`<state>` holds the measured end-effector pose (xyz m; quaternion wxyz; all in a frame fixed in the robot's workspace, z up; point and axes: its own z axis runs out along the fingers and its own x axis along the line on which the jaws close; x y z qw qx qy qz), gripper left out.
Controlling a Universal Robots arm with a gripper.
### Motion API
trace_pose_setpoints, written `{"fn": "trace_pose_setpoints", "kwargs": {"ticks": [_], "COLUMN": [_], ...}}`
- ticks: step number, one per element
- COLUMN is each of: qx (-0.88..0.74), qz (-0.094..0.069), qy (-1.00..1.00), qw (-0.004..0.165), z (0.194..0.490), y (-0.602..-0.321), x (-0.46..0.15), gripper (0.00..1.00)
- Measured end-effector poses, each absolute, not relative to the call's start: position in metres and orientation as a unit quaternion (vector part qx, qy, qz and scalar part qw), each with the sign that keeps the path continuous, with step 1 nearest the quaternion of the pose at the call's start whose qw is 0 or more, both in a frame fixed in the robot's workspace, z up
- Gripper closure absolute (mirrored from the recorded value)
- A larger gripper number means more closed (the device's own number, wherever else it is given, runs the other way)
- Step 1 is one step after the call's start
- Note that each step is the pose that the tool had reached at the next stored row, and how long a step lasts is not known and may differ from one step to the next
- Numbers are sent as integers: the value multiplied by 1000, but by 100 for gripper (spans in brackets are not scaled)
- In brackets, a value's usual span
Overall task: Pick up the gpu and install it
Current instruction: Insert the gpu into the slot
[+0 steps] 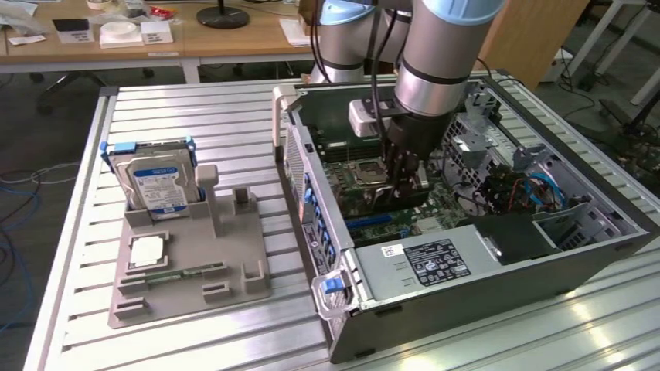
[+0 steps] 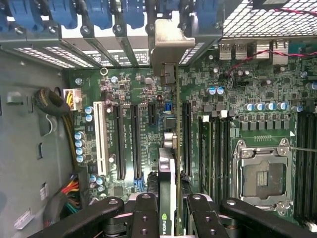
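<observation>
My gripper (image 1: 398, 179) is down inside the open computer case (image 1: 309, 209), shut on the gpu (image 1: 404, 198), a dark flat card held on edge over the motherboard (image 1: 345, 151). In the wrist view the gpu (image 2: 169, 163) runs edge-on between the black fingers (image 2: 143, 213), parallel to the long black expansion slots (image 2: 120, 144). Its silver bracket (image 2: 167, 42) reaches the case's rear slot openings under the blue latches (image 2: 99, 12). Whether the card's edge sits in a slot I cannot tell.
An open CPU socket (image 2: 260, 173) and memory slots (image 2: 213, 148) lie beside the card. The power supply (image 1: 433, 263) fills the case's near end, with cables (image 1: 526, 193) at the exterior view's right. On the table, a grey holder (image 1: 191, 267) carries a hard drive (image 1: 154, 182).
</observation>
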<state>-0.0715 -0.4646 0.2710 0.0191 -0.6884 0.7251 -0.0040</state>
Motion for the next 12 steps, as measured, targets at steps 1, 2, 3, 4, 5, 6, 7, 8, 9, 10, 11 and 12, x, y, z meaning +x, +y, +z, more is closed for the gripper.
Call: {"fn": "trace_pose_setpoints", "kwargs": {"ticks": [1, 2, 3, 4, 5, 6, 7, 8, 9, 10, 11, 12], "qx": [-688, -688, -688, -688, -688, -688, -688, -689, -688, -688, -688, -688], "qz": [-4, -4, -4, -4, -4, -4, -4, -4, -4, -4, -4, -4], "qy": [725, 725, 725, 725, 725, 725, 725, 725, 725, 725, 725, 725], "qw": [19, 19, 19, 19, 19, 19, 19, 19, 19, 19, 19, 19], "z": [270, 270, 269, 269, 268, 267, 267, 266, 266, 265, 265, 265], "y": [-465, -465, -465, -465, -464, -464, -465, -465, -465, -465, -465, -465], "x": [-72, -73, -74, -74, -75, -75, -75, -75, -75, -76, -76, -77], "gripper": [73, 73, 73, 73, 73, 73, 73, 73, 73, 73, 73, 73]}}
